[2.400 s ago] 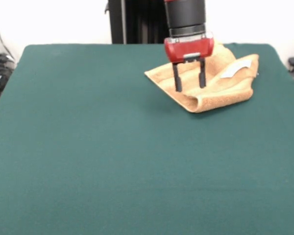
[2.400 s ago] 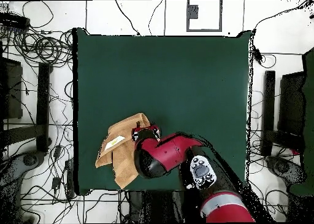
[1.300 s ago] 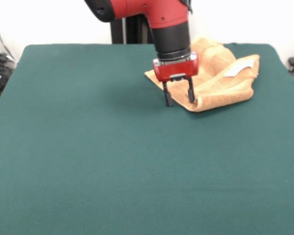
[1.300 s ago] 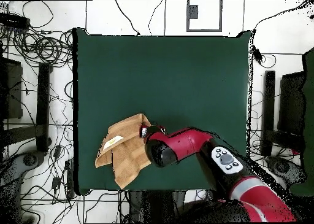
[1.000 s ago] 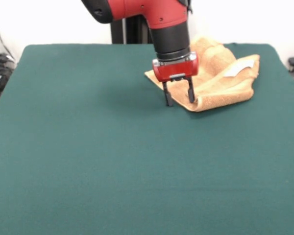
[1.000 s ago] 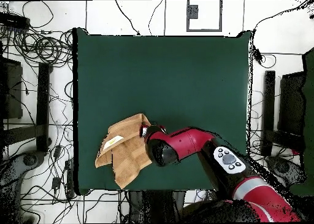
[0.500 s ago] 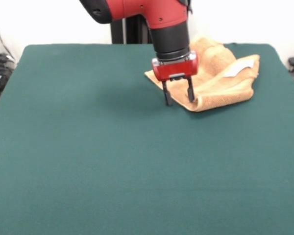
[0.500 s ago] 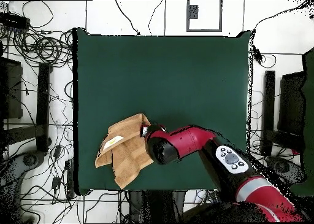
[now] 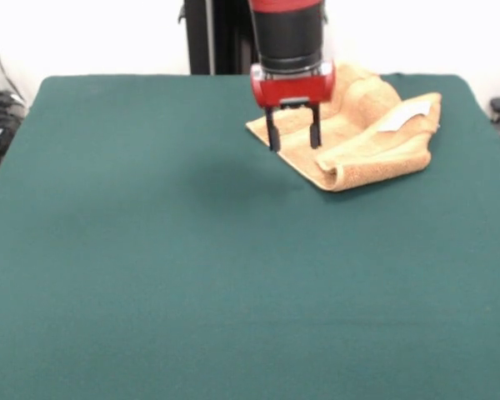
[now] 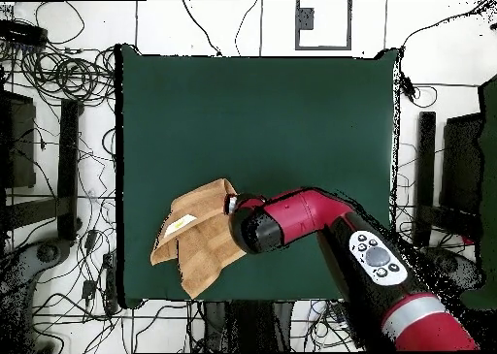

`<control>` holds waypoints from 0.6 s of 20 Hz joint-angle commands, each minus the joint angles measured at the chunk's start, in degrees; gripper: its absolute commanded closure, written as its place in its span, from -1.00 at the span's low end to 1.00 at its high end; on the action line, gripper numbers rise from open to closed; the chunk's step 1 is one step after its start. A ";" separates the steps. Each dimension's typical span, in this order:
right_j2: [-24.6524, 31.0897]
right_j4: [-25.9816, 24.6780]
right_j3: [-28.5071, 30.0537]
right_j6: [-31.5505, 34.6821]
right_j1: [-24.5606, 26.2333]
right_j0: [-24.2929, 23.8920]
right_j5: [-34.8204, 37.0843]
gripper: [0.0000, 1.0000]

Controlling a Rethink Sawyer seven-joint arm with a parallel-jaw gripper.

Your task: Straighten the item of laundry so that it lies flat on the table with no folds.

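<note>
The towel (image 9: 358, 137) lies crumpled on the green table (image 9: 192, 275), close to the table's far edge where the robot's pedestal stands, and toward the right end of that edge as I see it from the front. It is not flat. Its near edge is rolled into a thick fold, and the cloth behind this fold rises in soft bumps. A white label (image 9: 400, 117) sits on the upper side of the towel, near its right corner.

The gripper (image 9: 292, 133) hangs above the left corner of the towel. Its two dark fingers (image 9: 272, 134) point straight down with a clear gap between them, and nothing is held in this gap. The tips seem to be a little over the cloth, but I cannot tell if they touch it.

From above, the red arm (image 10: 320, 219) reaches from the bottom right toward the towel (image 10: 194, 239) and covers the towel's right edge. The towel lies near the table's (image 10: 262, 127) bottom left corner.
</note>
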 commanded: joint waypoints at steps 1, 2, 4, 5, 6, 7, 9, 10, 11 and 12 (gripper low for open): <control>8.82 2.52 3.21 -9.39 -1.94 -0.48 4.65 -1.00; 8.85 2.19 3.26 -9.16 -1.44 -0.48 4.11 -1.00; 8.99 1.68 3.32 -8.82 -0.59 -0.49 3.20 -1.00; 8.96 1.40 3.49 -8.34 -0.31 -0.36 2.55 -1.00; 8.52 0.76 3.08 -7.66 0.42 0.21 1.81 -1.00; 7.84 -0.13 2.38 -6.96 1.44 1.03 0.99 -1.00; 6.47 -1.90 0.97 -5.56 3.49 2.69 -0.66 -1.00; 6.34 -2.24 0.66 -5.59 4.27 2.85 -0.96 -1.00; 6.40 -2.53 0.58 -5.72 4.77 2.83 -1.33 -1.00; 6.39 -2.81 0.42 -5.75 5.23 2.83 -1.67 -1.00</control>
